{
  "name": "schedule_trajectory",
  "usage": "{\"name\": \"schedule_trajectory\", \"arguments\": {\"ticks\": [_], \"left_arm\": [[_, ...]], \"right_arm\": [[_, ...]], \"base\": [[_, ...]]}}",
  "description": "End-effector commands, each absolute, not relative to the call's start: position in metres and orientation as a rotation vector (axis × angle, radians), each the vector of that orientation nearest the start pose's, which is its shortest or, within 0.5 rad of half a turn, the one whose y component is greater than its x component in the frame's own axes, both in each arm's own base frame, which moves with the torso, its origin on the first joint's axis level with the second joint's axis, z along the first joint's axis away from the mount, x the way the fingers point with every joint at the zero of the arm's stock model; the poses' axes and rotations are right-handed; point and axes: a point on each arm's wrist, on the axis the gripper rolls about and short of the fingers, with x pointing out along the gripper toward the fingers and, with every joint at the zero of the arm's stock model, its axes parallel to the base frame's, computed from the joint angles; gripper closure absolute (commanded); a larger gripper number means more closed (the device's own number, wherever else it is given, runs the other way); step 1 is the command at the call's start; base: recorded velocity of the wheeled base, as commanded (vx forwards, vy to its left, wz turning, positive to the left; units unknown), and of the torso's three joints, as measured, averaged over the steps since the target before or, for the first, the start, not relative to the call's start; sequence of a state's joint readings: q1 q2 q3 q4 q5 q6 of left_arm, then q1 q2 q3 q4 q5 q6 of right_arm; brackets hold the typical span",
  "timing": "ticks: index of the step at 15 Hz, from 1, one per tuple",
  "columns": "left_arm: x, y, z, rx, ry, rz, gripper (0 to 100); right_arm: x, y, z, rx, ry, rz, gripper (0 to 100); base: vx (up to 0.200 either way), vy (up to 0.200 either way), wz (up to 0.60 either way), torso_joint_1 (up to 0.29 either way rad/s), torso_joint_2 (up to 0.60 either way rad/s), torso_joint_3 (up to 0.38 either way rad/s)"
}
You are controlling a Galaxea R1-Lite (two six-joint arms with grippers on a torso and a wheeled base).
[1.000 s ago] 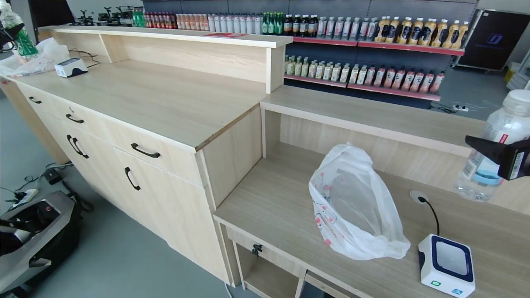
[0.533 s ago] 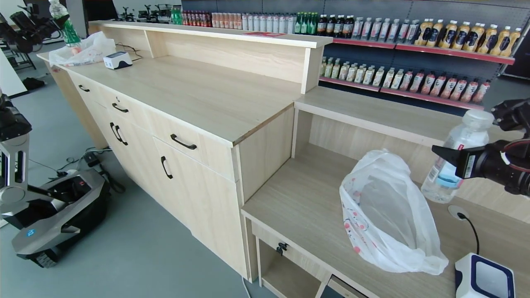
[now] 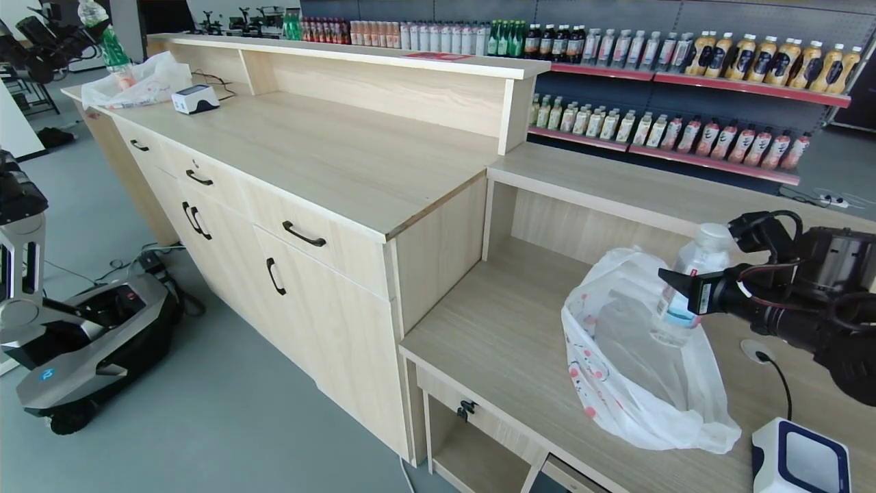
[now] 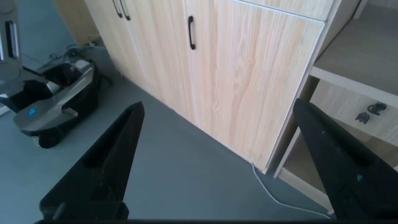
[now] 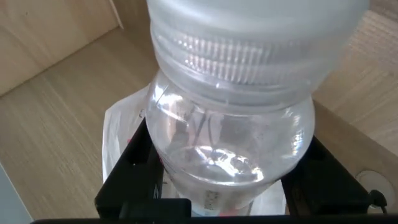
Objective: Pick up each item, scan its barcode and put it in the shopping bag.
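Pale wood-grain panels make up the long counter (image 3: 328,157) and the lower desk (image 3: 493,329) set against its end. On the desk a white crinkled plastic shopping bag with small red prints (image 3: 636,404) is seen slumped, its mouth open upward. Just beside the bag, at the desk's near corner, a white and dark-blue box-shaped barcode scanner (image 3: 801,459) is placed, and its black cable (image 3: 780,383) is led to a round grey grommet (image 3: 753,350). Behind the desk, red-edged shop shelves (image 3: 657,75) are lined with rows of drink bottles. At the counter's far end a second white bag (image 3: 137,85) and a second small scanner (image 3: 195,99) are found.

A clear plastic water bottle with a white cap and a blue label (image 3: 694,263) is clamped upright in the black right gripper (image 3: 681,291), one finger pressed to each side of its body (image 5: 236,112). The bottle is held at the bag's mouth; whether its base is already inside the rim cannot be told.

The left gripper (image 4: 217,168) is held with its two black fingers (image 4: 106,162) spread wide apart, above the grey floor (image 4: 186,168) beside the cabinet doors (image 4: 249,62).
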State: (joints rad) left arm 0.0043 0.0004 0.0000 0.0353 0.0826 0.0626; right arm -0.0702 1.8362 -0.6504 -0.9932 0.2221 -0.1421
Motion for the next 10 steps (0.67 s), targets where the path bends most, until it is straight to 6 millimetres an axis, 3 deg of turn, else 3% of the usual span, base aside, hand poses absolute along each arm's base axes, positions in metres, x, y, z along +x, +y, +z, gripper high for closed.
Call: {"name": "schedule_trajectory", "arguments": {"ticks": [1,10], "left_arm": [[-0.023,0.002,0.072,0.064,0.038,0.086,0],[-0.023,0.002,0.072,0.064,0.038,0.086,0]], "right_arm": [[0.33,-0.017,0.102,-0.107,0.246,0.191,100],[0.366,-0.006,0.065,-0.121,0.124,0.327,100]], "base": [[0.0,0.0,0.0,0.0,0.0,0.0],[0.0,0.0,0.0,0.0,0.0,0.0]]}}
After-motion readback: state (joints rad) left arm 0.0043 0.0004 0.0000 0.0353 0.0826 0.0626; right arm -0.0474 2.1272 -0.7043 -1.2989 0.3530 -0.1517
